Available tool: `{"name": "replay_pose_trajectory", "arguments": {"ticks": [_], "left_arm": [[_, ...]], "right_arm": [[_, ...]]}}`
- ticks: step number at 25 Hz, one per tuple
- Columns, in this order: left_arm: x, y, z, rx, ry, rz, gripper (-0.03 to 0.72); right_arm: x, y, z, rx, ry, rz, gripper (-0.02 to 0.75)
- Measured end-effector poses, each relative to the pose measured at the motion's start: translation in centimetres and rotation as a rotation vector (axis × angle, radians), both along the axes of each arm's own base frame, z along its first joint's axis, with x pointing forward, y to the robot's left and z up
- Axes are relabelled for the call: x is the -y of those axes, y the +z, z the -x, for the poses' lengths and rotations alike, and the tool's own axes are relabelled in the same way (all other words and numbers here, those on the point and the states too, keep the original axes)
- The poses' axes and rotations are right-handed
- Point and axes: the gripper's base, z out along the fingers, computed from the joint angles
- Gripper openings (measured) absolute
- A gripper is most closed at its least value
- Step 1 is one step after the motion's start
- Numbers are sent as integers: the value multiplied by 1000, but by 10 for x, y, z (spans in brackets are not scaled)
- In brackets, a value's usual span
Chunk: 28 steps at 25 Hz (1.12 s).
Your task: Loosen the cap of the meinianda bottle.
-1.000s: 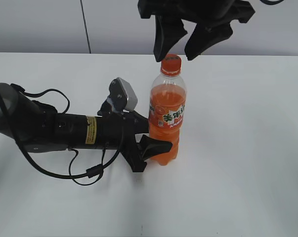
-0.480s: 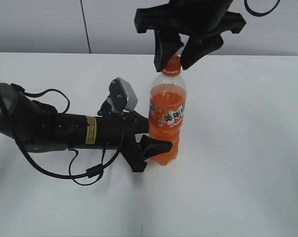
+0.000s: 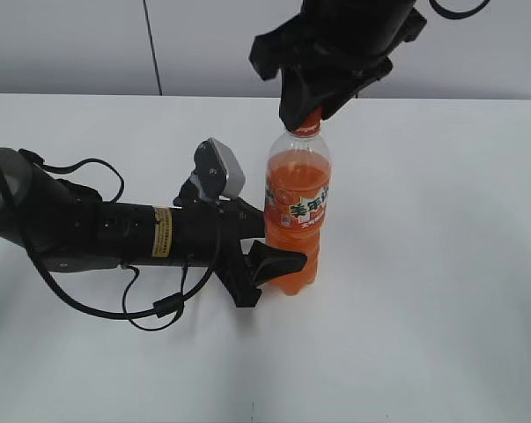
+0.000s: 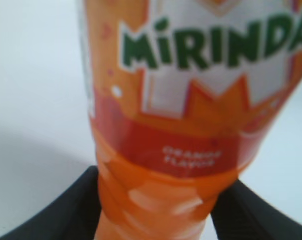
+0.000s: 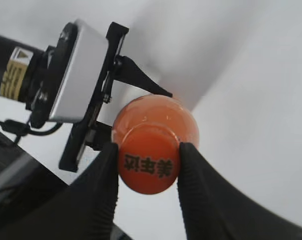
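The left hand [image 3: 278, 264], a black two-fingered unit on a black arm lying low along the white surface [image 3: 424, 264], is clamping the lower body of the tall clear plastic soda bottle of orange liquid [image 3: 297, 216]. In the left wrist view one dark finger [image 4: 65, 210] is pressing each side of the bottle [image 4: 186, 125] just below its label. The bottle is standing upright on the surface, directly ahead of this hand. A grey box-shaped camera housing [image 3: 219, 169] is sitting on top of the arm, just behind the hand and beside the bottle's shoulder.

The orange label [image 3: 298, 210], with white characters in the exterior view and green "MIRINDA" lettering in the left wrist view [image 4: 211, 45], is wrapping the bottle just above the left hand's grip.

The right hand [image 3: 311, 110], black, is reaching down from above and closing on the small round orange plastic screw cap [image 5: 148, 162] at the top of the bottle. In the right wrist view both black fingers [image 5: 98, 185] are touching opposite sides of the cap, which is lying between them with dark characters printed on its top. In the exterior view the cap is mostly hidden inside this hand; only the orange neck ring [image 3: 304, 129] is showing just beneath the fingertips. Beyond the right hand, a pale grey wall [image 3: 71, 44] is rising behind the surface.
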Motion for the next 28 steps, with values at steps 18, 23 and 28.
{"name": "replay_pose_trajectory", "arguments": {"ticks": [18, 23, 28], "left_arm": [[0, 0, 0, 3, 0, -4, 403], [0, 1, 0, 7, -3, 1, 403], [2, 9, -1, 22, -3, 43, 403]], "right_arm": [[3, 2, -1, 346, 1127, 284, 272], [5, 9, -1, 348, 1144, 304, 272], [5, 25, -1, 390, 1141, 294, 272]]}}
